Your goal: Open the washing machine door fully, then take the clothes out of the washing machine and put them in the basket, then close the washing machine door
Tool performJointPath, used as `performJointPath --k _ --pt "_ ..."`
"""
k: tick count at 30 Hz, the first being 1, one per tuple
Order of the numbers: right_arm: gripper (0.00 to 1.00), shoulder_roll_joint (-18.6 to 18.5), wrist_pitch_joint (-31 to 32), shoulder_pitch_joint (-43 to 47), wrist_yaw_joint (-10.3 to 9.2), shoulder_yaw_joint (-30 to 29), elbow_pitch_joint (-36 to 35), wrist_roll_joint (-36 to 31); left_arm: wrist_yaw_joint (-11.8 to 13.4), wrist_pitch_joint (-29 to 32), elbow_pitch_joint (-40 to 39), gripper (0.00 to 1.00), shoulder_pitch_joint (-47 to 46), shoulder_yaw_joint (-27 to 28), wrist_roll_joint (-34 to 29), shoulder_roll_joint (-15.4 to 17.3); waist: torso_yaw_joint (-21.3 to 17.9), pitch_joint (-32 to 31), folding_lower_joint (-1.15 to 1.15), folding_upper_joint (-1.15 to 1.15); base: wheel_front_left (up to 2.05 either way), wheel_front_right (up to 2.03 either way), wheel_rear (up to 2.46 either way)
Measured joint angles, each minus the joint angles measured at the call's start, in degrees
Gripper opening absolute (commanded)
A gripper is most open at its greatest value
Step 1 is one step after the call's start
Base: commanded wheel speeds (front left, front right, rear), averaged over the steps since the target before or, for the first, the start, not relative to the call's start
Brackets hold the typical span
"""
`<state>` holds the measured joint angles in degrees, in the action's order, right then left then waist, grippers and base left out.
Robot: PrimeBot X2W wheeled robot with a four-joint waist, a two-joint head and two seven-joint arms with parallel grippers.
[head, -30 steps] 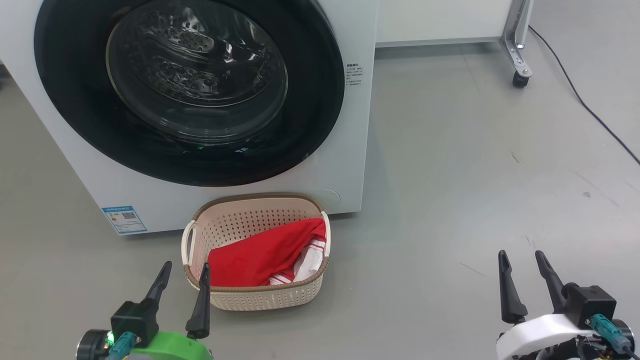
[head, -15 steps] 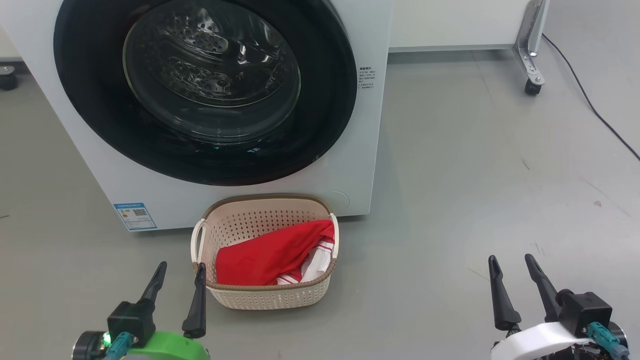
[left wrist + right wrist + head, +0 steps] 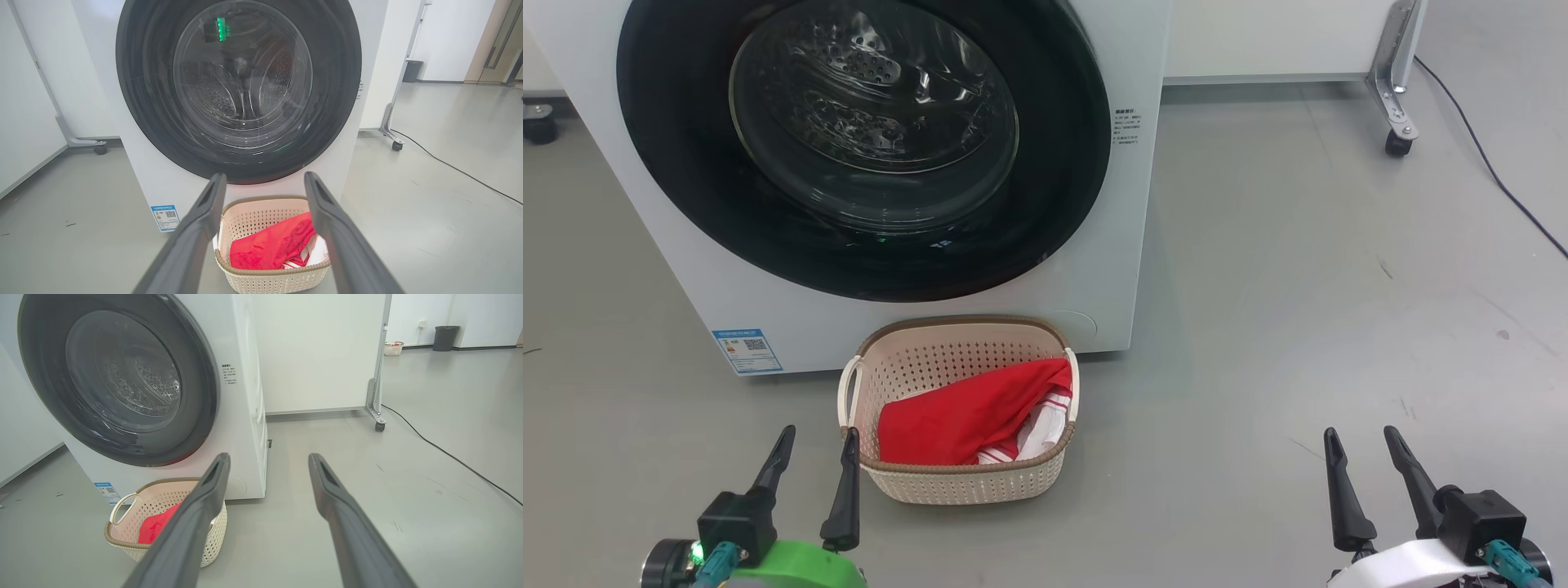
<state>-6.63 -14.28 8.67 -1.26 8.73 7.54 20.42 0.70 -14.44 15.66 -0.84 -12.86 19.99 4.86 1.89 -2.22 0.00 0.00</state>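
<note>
Low on the washing machine (image 3: 1098, 298), a blue QR-code sticker (image 3: 747, 349)

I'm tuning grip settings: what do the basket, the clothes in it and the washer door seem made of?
The basket looks like matte cream plastic: regular holes, brown woven-look rim. The clothes look like soft red fabric, creased and slumped. The washing machine door seems glossy black plastic around a clear glass bowl that shows reflections.

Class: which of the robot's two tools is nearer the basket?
The left tool: it stands right beside the basket's left side, whereas the right tool is far off to the right over the floor.
</note>
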Motion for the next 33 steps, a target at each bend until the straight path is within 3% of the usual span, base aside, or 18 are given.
performJointPath --k 15,16,23,33 --pt "1.0 -0.25 0.01 0.29 -0.41 0.0 -1.38 -0.01 -0.08 0.0 -0.51 1.0 0.02 -0.07 0.0 -0.19 0.11 0.18 0.0 0.0 0.0 0.0 0.0" --pt "0.0 -0.27 0.02 0.3 -0.41 -0.01 -1.45 -0.02 -0.21 0.0 -0.69 0.0 0.02 -0.07 0.0 -0.21 0.14 0.21 0.0 0.0 0.0 0.0 0.0" --pt "0.0 0.82 0.19 1.38 -0.34 0.24 1.02 0.8 -0.25 0.35 1.96 0.0 1.53 -0.18 0.41 -0.78 0.11 0.25 0.0 0.0 0.0 0.0 0.0" --pt "0.0 1.12 1.34 1.25 0.35 -0.48 1.02 6.64 -0.64 2.88 2.42 0.0 1.34 2.02 6.9 -0.9 -0.14 0.47 0.0 0.0 0.0 0.0 0.0"
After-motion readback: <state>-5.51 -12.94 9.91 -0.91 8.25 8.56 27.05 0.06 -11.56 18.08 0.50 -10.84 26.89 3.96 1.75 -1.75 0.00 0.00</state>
